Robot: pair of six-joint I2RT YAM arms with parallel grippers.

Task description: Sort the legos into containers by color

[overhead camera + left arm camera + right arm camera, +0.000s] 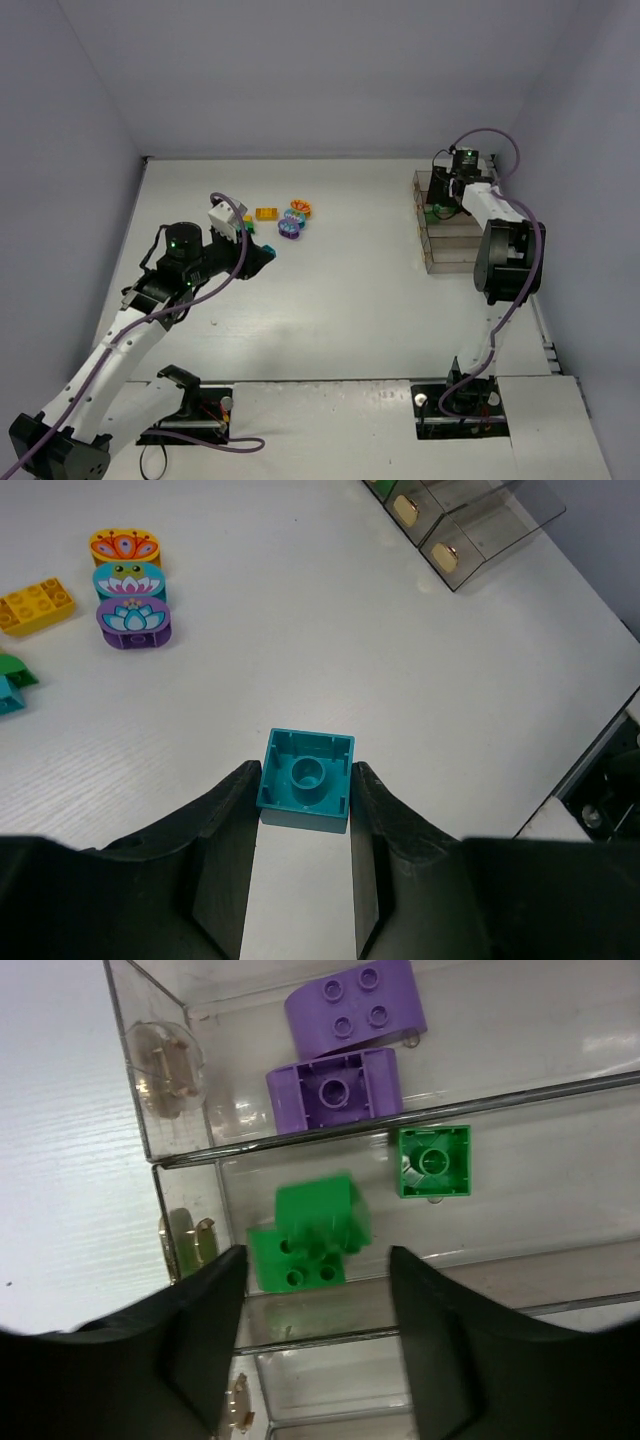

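From above, the containers (452,235) stand at the right side of the tabletop (350,310). The right gripper (438,207) hangs over their far end. The left gripper (264,252) is well to the left of the containers, with a teal brick (268,247) at its tip. A cluster of loose legos (285,218) lies just beyond it, also well apart from the containers.

In the left wrist view, the left gripper (305,772) has its jaws clenched on the teal brick (305,792), whose hollow underside faces the camera. The containers (480,525) sit far off at the upper right. Well apart from them, three oval legos lie in a touching column: orange (125,547), teal (130,580) and purple (133,623). A long yellow-orange brick (35,605) lies beside these, and a green piece (15,670) shows at the edge.

In the right wrist view, the right gripper (318,1255) is over the containers (135,1080) with its jaws released and standing apart. One compartment holds two purple bricks (335,1090). The next holds a small square green brick (432,1160) and two larger green bricks (300,1222). One of the larger ones is blurred and sits between the jaws, with a gap beside one finger. I cannot tell whether it rests on the compartment floor.
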